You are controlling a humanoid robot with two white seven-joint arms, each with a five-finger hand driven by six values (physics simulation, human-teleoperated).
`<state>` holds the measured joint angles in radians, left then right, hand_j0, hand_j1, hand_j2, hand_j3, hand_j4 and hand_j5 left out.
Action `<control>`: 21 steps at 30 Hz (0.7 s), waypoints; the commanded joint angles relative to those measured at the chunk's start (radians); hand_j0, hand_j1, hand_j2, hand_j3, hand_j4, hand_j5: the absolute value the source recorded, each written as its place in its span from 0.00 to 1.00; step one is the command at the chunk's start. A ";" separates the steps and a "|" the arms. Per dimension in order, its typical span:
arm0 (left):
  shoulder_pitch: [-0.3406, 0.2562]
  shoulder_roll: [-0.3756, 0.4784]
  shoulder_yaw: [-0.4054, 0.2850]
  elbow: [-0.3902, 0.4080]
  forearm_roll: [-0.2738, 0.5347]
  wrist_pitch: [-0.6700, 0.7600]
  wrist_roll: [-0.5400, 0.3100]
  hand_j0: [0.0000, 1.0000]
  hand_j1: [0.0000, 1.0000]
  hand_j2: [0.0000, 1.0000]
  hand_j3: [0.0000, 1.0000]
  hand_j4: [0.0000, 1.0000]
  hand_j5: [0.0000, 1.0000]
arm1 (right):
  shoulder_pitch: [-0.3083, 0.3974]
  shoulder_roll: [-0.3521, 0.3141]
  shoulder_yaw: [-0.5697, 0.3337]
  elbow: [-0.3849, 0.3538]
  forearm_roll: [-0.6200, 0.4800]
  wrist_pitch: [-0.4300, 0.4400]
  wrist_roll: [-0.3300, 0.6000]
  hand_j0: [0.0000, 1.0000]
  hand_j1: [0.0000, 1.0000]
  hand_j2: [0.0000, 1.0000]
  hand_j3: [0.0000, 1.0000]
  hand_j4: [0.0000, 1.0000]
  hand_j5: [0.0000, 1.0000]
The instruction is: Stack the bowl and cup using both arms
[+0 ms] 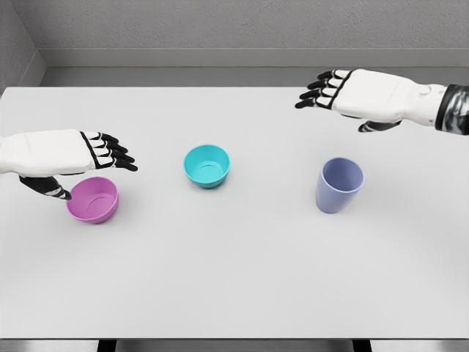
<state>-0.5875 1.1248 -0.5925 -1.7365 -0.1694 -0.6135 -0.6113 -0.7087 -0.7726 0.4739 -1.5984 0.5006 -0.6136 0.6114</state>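
Setting: plain grey back wall (234,26) behind a white surface (242,279) that fills most of the head view. Item one: pink bowl (93,199), upright, at the left of the surface. Item two: teal bowl (207,165), upright, near the middle, well apart from the pink one. Item three: lavender cup (339,185), upright and mouth up, to the right, apart from both bowls. Item four: left hand (69,155), entering from the left edge, palm down, poised above the far rim of the pink bowl; fingers (110,150) extended and relaxed, thumb dropped beside the bowl's left side, holding nothing; contact with the bowl cannot be confirmed. Item five: right hand (359,95), entering from the right edge, hovering behind and above the cup, fingers loosely spread, holding nothing. Status: nothing is stacked; all three vessels stand singly on the surface and no grasp is made. Judged outstanding: closing on the pink bowl and on the cup, lifting each, and nesting the pieces together.
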 commanded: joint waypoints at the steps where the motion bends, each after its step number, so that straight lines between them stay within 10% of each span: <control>1: 0.000 0.001 0.000 0.000 0.005 0.003 0.000 1.00 1.00 1.00 1.00 1.00 1.00 | 0.000 0.003 0.002 -0.002 -0.004 0.003 -0.001 1.00 1.00 1.00 1.00 1.00 1.00; 21: -0.097 -0.003 -0.174 0.071 -0.068 0.003 0.000 1.00 1.00 1.00 1.00 1.00 1.00 | 0.037 -0.094 -0.049 0.012 -0.043 0.003 -0.001 1.00 1.00 1.00 1.00 1.00 1.00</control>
<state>-0.6842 1.1212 -0.7637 -1.6702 -0.2367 -0.6134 -0.6112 -0.6703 -0.8642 0.4267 -1.5868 0.4623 -0.6136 0.6114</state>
